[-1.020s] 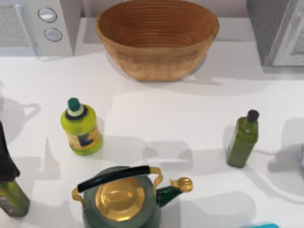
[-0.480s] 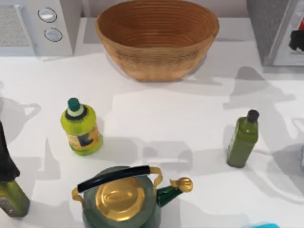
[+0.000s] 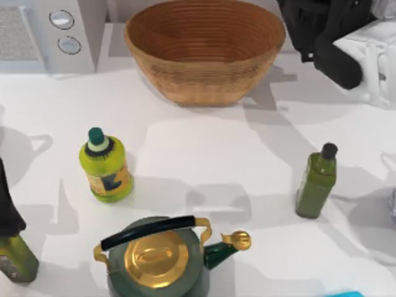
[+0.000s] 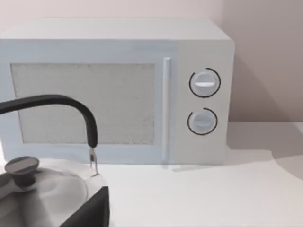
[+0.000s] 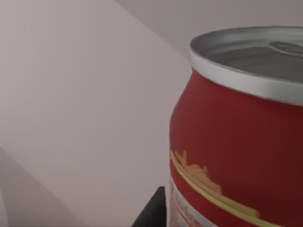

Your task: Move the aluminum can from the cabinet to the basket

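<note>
Top view, basket, right wrist, aluminum can

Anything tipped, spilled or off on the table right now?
Nothing stands out. The yellow-green bottle, dark green bottle and green kettle with gold lid stand upright; the woven tan basket sits level. No spills on the white table.

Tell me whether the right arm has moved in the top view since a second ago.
Yes. The right arm has come in at the top view's upper right, beside the basket, where the cabinet showed before.
</note>
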Robot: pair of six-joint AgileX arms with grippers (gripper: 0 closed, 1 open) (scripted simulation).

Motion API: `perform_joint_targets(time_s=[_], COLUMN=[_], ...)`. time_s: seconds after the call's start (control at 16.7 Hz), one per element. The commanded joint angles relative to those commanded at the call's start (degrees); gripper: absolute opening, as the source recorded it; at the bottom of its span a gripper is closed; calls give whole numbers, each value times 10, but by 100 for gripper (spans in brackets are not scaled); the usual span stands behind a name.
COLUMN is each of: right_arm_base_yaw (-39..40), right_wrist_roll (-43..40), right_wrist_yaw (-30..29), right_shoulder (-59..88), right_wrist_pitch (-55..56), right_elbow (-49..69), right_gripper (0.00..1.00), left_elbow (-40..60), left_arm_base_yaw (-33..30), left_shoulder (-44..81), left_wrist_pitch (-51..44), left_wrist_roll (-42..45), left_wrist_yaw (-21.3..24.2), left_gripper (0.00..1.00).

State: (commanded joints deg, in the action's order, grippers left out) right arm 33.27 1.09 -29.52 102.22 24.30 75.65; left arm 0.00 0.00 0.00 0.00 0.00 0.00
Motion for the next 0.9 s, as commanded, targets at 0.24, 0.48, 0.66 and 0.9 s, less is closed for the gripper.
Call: perform_joint_targets(time_s=[0.24, 0.48, 0.66, 0.9], right_arm_base_yaw=[46, 67, 69, 62], right_wrist_roll=[3, 6, 6, 6], right_wrist_yaw=[-76, -117, -119, -114], right_shoulder=[157, 231, 235, 246], right_wrist_pitch=[32, 46, 46, 44], right_elbow=[126, 192, 195, 200], right_gripper=[0, 0, 0, 0], left_elbow=[0, 0, 0, 0], left_arm_base_yaw=[0, 0, 0, 0], left_shoulder=[0, 0, 0, 0], left_wrist_pitch=[0, 0, 0, 0], left_wrist_roll=[0, 0, 0, 0], left_wrist_yaw=[0, 0, 0, 0], left_gripper=[100, 100, 100, 100])
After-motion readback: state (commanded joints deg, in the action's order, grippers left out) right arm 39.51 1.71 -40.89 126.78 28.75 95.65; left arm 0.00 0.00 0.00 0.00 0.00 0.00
